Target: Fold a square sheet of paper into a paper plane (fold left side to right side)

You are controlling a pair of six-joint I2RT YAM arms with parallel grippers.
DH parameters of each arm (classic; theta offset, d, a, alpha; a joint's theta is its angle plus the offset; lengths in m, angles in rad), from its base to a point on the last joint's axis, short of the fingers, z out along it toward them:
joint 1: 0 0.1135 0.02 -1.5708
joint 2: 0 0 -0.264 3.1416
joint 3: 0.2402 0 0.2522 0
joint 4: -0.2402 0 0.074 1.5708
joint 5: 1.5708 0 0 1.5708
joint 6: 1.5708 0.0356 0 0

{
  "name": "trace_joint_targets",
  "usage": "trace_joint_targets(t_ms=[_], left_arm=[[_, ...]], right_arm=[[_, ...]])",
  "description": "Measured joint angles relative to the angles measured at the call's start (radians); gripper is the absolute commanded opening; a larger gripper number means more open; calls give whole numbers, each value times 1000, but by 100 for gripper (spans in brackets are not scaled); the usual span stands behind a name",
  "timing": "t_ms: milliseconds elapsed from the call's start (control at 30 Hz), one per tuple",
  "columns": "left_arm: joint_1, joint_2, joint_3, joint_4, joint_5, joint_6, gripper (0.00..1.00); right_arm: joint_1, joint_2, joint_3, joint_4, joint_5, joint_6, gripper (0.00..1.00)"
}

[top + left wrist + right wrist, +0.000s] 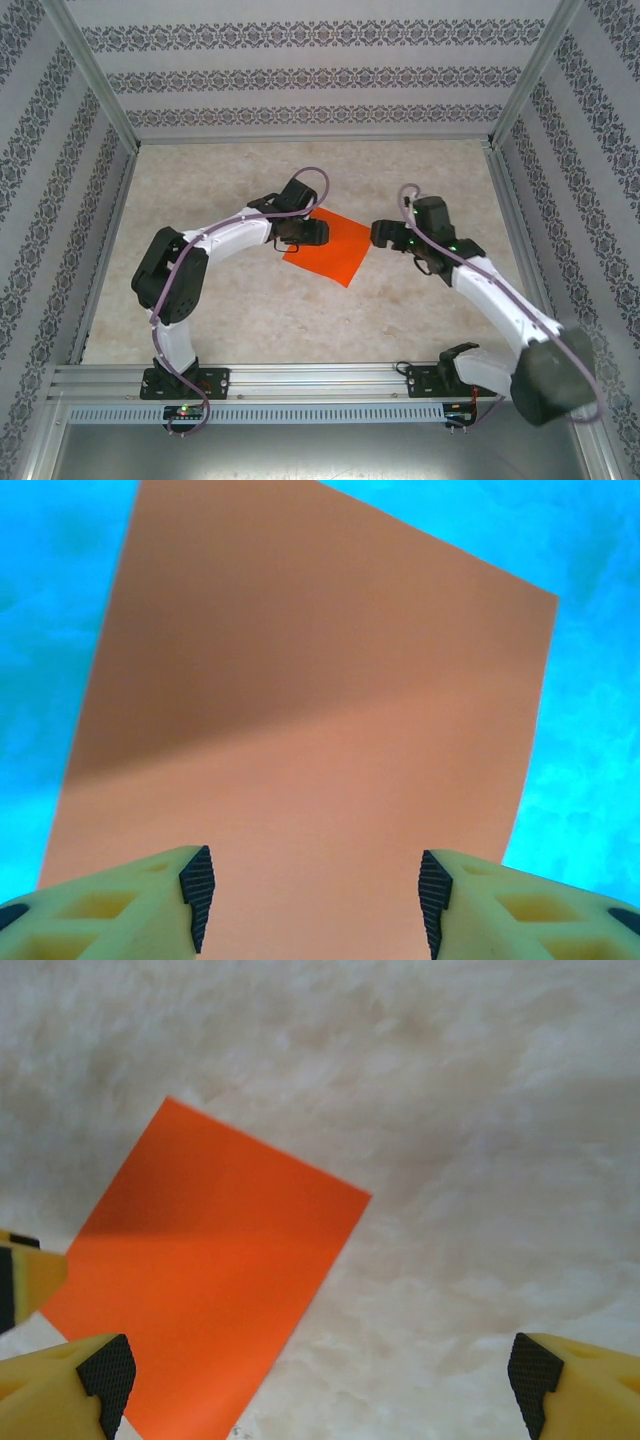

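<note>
The square sheet of paper (333, 252) is bright orange-red and lies flat on the marbled tabletop, turned like a diamond; no paper plane is in view. My left gripper (305, 234) hovers over the sheet's left part. In the left wrist view, the sheet (320, 710) spreads out beneath the left gripper (315, 900), which is closing with its dark pads (197, 892) still apart. My right gripper (380, 235) sits just right of the sheet's right corner. It is open (320, 1380) over bare table, with the sheet (210, 1290) to its left.
The tabletop (300, 320) is walled in by patterned panels on the left, back and right. A metal rail (300, 380) carrying both arm bases runs along the near edge. A yellow finger (25, 1280) of the left gripper shows at the left edge of the right wrist view.
</note>
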Motion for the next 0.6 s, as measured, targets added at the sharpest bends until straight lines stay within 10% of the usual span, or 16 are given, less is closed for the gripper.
trace_joint_targets(t_ms=[600], left_arm=[[42,53,-109,66,44,-37,51]], right_arm=[[50,594,270,75,6,32,98]])
